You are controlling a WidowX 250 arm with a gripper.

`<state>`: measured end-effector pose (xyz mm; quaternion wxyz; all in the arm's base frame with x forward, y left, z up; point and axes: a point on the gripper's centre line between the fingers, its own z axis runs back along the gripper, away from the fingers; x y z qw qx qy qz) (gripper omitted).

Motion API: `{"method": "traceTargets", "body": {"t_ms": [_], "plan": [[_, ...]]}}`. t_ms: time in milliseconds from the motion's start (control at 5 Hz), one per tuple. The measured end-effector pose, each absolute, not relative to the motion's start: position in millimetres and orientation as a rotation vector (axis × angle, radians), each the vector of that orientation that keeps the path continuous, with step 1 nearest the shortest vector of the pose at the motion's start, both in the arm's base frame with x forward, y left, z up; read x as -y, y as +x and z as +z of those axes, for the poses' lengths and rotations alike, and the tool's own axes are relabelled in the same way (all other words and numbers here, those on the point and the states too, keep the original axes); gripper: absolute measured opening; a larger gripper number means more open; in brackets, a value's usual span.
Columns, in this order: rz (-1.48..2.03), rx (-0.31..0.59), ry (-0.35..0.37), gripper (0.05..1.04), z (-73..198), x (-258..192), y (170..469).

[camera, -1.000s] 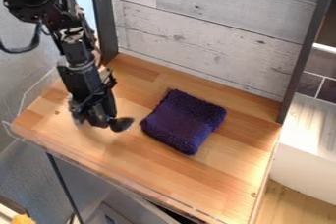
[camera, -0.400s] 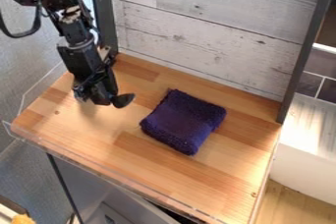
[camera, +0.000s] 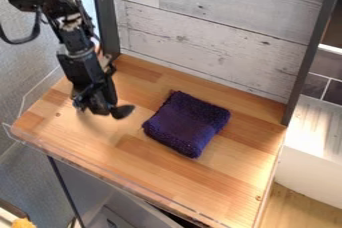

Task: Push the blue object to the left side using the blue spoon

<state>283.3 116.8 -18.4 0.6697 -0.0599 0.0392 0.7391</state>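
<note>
The gripper (camera: 100, 111) hangs over the left part of the wooden table, to the left of the folded cloth and apart from it. A small dark spoon head (camera: 123, 111) juts out to the right at the gripper's tip; its handle is hidden. The dark blue-purple cloth (camera: 187, 123) lies folded in a thick square near the middle of the table, turned at an angle.
The wooden tabletop (camera: 153, 164) has a clear plastic guard (camera: 87, 165) along its front and left edges. Behind it stands a whitewashed plank wall (camera: 207, 27) between dark posts. A white block-like surface (camera: 310, 157) is at the right.
The gripper and spoon first rose up and back from near the cloth's left side, then came down slightly. The cloth has stayed where it was.
</note>
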Motion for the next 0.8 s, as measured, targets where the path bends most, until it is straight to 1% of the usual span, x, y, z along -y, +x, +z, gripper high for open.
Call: {"method": "traceTargets", "body": {"t_ms": [200, 400, 600, 800], "plan": [[1.58, -0.059, -0.099, 0.328, -15, -98, 272], [1.483, -0.029, -0.041, 0.328, -23, -82, 265], [1.428, 0.044, -0.03, 0.328, -30, -80, 264], [1.383, 0.145, -0.01, 0.375, -38, -80, 270]]}}
